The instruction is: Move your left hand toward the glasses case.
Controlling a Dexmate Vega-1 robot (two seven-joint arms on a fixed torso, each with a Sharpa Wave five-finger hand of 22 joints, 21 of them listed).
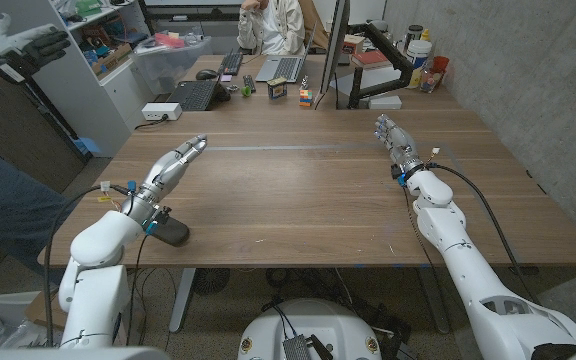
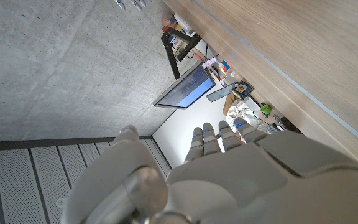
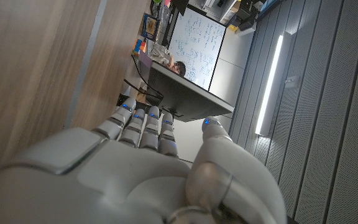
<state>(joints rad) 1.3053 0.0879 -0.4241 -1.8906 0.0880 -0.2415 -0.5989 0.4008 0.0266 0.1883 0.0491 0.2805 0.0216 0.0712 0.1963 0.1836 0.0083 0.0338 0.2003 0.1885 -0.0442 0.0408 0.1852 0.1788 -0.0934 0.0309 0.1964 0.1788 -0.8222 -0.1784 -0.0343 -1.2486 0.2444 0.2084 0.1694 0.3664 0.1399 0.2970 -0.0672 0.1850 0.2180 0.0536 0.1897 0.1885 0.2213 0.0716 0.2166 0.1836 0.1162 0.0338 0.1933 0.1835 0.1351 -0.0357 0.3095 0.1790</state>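
Note:
A dark, rounded glasses case point(image 1: 174, 233) lies on the wooden table point(image 1: 298, 190) near its front left edge, just beside my left wrist and behind the hand. My left hand point(image 1: 173, 165) is stretched out over the table with straight fingers that point away toward the far side, and it holds nothing. In the left wrist view the palm of this hand point(image 2: 229, 180) shows with its fingers extended. My right hand point(image 1: 396, 140) stands at the far right of the table, fingers also straight and empty; its palm point(image 3: 135, 168) shows in the right wrist view.
Beyond the table's far edge stand a keyboard point(image 1: 194, 95), a laptop point(image 1: 284, 68), a colour cube point(image 1: 306, 97) and a monitor point(image 1: 340, 50). A person point(image 1: 271, 22) sits behind them. Another person's gloved hand point(image 1: 23, 45) shows at the top left. A concrete wall point(image 1: 528, 60) runs along the right.

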